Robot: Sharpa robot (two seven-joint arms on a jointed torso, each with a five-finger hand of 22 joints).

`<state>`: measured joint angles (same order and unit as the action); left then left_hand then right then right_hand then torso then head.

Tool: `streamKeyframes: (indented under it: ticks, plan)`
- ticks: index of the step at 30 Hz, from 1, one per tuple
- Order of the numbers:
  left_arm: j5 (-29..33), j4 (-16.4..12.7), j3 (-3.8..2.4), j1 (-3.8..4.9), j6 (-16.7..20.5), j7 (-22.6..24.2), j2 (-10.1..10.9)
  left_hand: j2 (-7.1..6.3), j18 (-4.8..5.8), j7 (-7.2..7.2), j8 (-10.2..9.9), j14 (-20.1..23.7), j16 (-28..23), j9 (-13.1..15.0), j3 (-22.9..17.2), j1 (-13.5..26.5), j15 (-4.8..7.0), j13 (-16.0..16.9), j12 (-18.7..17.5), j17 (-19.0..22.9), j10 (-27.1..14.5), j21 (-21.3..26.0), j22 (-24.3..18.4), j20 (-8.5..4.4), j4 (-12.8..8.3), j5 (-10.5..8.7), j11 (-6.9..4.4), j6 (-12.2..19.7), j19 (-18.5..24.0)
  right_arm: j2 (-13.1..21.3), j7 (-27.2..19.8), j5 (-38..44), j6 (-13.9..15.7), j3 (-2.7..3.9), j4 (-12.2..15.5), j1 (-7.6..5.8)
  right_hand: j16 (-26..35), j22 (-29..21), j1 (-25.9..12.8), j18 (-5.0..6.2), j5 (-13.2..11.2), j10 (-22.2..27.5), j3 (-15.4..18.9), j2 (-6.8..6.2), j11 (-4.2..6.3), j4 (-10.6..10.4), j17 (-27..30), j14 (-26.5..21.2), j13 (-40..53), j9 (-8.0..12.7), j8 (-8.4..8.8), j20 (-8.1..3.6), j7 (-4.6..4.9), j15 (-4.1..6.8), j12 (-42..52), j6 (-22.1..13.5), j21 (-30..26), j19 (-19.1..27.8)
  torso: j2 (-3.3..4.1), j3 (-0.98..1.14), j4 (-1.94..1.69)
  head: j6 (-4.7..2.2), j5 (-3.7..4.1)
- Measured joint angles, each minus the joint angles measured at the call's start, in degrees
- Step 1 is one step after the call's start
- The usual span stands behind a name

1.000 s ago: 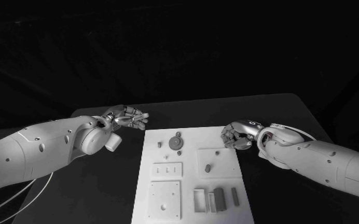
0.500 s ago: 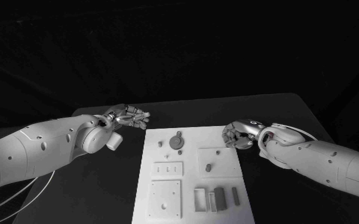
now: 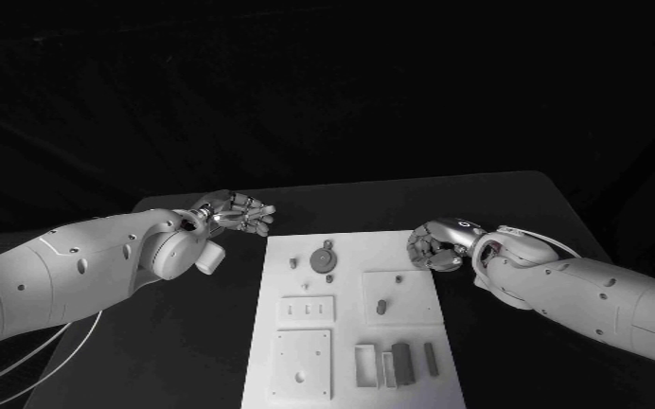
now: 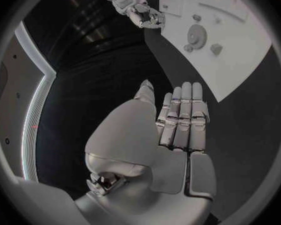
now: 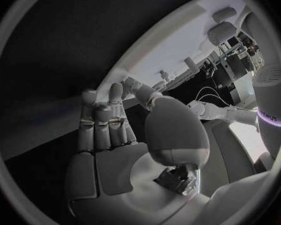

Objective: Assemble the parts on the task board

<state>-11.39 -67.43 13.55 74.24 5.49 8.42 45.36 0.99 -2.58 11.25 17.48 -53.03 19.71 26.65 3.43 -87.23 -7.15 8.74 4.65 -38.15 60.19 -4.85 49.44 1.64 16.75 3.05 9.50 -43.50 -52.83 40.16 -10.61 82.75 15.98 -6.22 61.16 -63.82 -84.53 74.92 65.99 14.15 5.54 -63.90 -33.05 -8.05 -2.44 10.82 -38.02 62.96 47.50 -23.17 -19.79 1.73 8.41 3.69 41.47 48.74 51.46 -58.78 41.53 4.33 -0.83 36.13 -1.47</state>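
The white task board (image 3: pixel 352 333) lies in the middle of the black table. A grey gear (image 3: pixel 322 258) sits near its far end, with small pegs (image 3: pixel 327 279) beside it. A slotted block (image 3: pixel 306 310) and a square plate (image 3: pixel 400 295) lie mid-board, and several rectangular parts (image 3: pixel 398 363) stand at the near right. My left hand (image 3: pixel 235 214) hovers off the board's far left corner; its fingers (image 4: pixel 181 117) are straight and hold nothing. My right hand (image 3: pixel 437 246) is at the board's far right edge; its fingers (image 5: pixel 103 120) are partly curled with nothing between them.
Bare black table (image 3: pixel 178 333) lies to the left of the board, and more of it (image 3: pixel 519 210) lies behind the right hand. A flat plate (image 3: pixel 300 364) occupies the board's near left corner. The left wrist view shows the gear (image 4: pixel 197 34) and my right hand (image 4: pixel 143 15).
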Motion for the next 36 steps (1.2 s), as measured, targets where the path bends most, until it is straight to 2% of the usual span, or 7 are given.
streamKeyframes:
  ticks: [15,19,23,27,32,36]
  plan:
    - [0.0,0.0,0.0,0.0,-0.1,0.0,0.0,0.0,0.01,0.0,0.0,0.0,-0.2,0.0,0.0,0.0,0.0,0.0,0.0,-0.1,0.0,0.0,0.0,0.0,0.0,0.0,0.0,0.0,0.0,-0.2,0.3,-0.1,0.3,0.04,-0.1,0.11,0.0,0.0,0.0,-0.05,0.0,0.2,0.0,0.0,0.21,0.0,-0.1,-0.2,0.3,-0.1,-0.17,0.01,0.15,0.2,0.0,0.2,0.0,0.0,0.01,0.02,0.01,0.05,0.07]
    - [0.0,-0.1,0.0,0.0,-0.2,-0.1,0.1,0.0,0.01,0.0,0.0,0.0,-0.2,0.0,0.0,0.0,0.0,0.0,0.0,-0.1,0.0,0.0,0.0,0.0,0.0,0.0,0.0,0.0,0.0,-0.2,0.3,-0.2,0.3,0.04,-0.1,0.12,0.0,0.0,-0.1,-0.06,0.0,0.2,0.0,0.07,0.21,0.0,-0.2,-0.2,0.5,0.0,-0.39,0.01,-0.33,0.19,0.3,0.8,0.0,0.0,0.01,0.04,0.02,0.07,0.07]
    - [0.0,-0.1,0.0,0.0,-0.3,-0.1,0.1,0.0,0.01,0.0,0.0,0.0,-0.2,0.0,0.0,0.0,0.0,0.1,0.0,-0.2,0.2,0.0,0.1,0.0,0.0,0.0,0.18,0.0,0.0,-0.3,0.3,-0.2,0.4,0.04,-0.1,0.12,0.0,0.0,-0.2,-0.1,0.0,0.3,0.2,0.9,0.69,0.2,-0.4,-0.1,0.8,-0.6,-1.18,0.01,-1.22,0.34,0.3,1.9,0.2,0.0,0.01,0.04,0.02,0.09,0.1]
    - [-0.4,-0.1,-0.01,0.0,-0.6,0.0,0.1,0.45,0.02,-1.55,0.7,0.0,-0.5,0.4,0.0,-0.5,0.0,0.5,0.1,-0.3,1.6,0.2,0.1,0.0,0.0,0.0,-0.72,-1.6,0.0,-0.3,0.2,-0.2,0.5,0.03,0.0,0.16,-0.2,0.0,-0.1,-0.07,0.0,0.2,0.0,1.93,1.04,0.4,-0.6,0.2,1.0,-1.0,-1.95,0.01,-2.23,0.62,0.3,2.9,0.5,0.0,0.02,0.04,0.02,0.14,0.15]
    - [-1.1,-0.1,-0.02,0.0,-1.2,0.1,0.2,0.98,0.03,-2.18,1.7,-0.2,-0.9,0.8,0.0,-0.4,0.21,1.1,1.1,-0.6,4.2,0.2,0.1,0.0,0.0,0.0,-1.73,-4.2,0.0,-0.3,0.2,-0.2,0.5,0.01,0.1,0.18,-0.2,0.0,-0.6,0.0,0.0,0.2,0.1,2.43,1.44,0.5,-0.6,0.2,1.1,-1.2,-2.34,0.02,-2.51,0.95,0.3,3.2,0.5,0.0,0.02,0.04,0.02,0.19,0.19]
    - [-1.7,-0.3,-0.02,0.0,-1.6,0.1,0.2,1.04,0.03,-2.27,1.8,-0.6,-0.9,0.8,0.0,-0.4,0.2,1.2,1.1,-0.8,4.8,0.2,0.2,-0.01,0.0,0.0,-1.88,-4.7,0.0,-0.3,0.2,-0.2,0.7,0.0,0.1,0.2,-0.2,0.0,-0.6,0.03,0.0,0.0,0.0,3.04,1.64,0.7,-0.7,0.2,1.2,-1.3,-2.4,0.02,-2.56,1.02,0.3,3.3,0.5,0.0,0.02,0.03,0.01,0.21,0.19]
